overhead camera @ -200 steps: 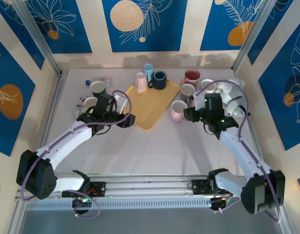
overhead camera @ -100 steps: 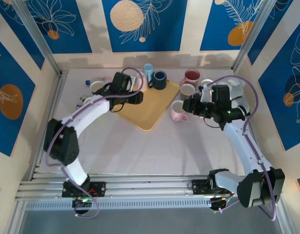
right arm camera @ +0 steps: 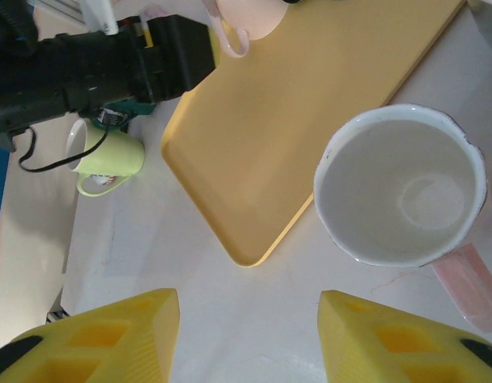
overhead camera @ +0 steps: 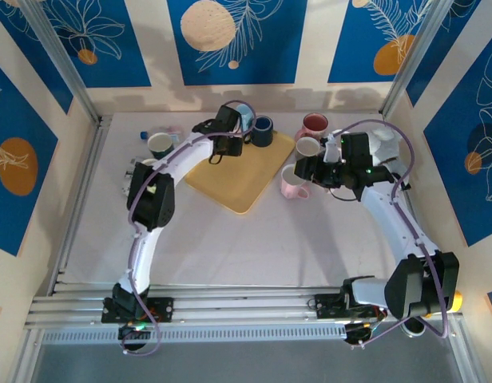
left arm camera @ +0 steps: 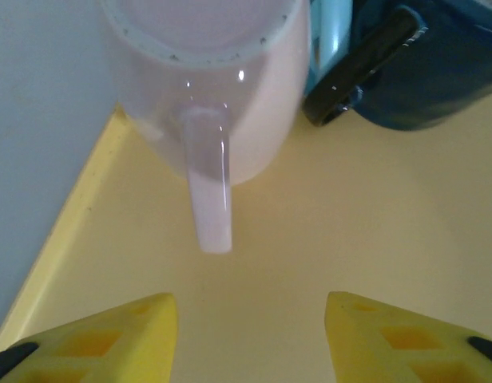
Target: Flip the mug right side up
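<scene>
**Open jaws short of the pink mug's handle**

Top view: left gripper [overhead camera: 228, 146] at the upper left corner of the yellow tray [overhead camera: 238, 183], close beside a light blue mug [overhead camera: 244, 112] and a dark blue mug [overhead camera: 263, 131]. Right gripper [overhead camera: 302, 170] right of the tray, near an upright mug [overhead camera: 292, 182].

Left wrist view: pink mug [left arm camera: 222, 96] upper left on the tray, seemingly base up, handle [left arm camera: 212, 191] toward the lens, dark blue mug crowding in from the upper right. Yellow fingers [left arm camera: 110, 339] well apart, gripping nothing.

Right wrist view: jaws parted and empty over bare table [right arm camera: 230, 279]; upright mug at right, green mug [right arm camera: 110, 155] at left.
</scene>
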`<control>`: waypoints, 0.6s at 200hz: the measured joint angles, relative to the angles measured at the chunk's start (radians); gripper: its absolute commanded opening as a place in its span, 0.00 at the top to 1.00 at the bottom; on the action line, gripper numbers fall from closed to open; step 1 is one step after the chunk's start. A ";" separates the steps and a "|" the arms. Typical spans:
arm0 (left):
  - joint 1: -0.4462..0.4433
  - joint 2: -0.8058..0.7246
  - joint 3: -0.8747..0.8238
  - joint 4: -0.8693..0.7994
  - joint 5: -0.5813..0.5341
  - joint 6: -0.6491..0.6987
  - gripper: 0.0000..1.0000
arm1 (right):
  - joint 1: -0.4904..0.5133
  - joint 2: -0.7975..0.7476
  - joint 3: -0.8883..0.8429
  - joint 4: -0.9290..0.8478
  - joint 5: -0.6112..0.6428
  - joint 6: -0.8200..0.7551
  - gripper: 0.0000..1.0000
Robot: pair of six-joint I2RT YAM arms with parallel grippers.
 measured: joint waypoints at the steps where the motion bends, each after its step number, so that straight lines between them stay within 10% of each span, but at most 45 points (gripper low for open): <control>1: 0.000 0.002 0.002 0.000 -0.001 0.001 0.49 | 0.000 0.000 0.000 0.000 0.000 0.000 0.51; 120: 0.002 0.083 0.051 0.065 -0.069 0.114 0.57 | 0.000 0.027 0.032 -0.002 -0.023 0.002 0.52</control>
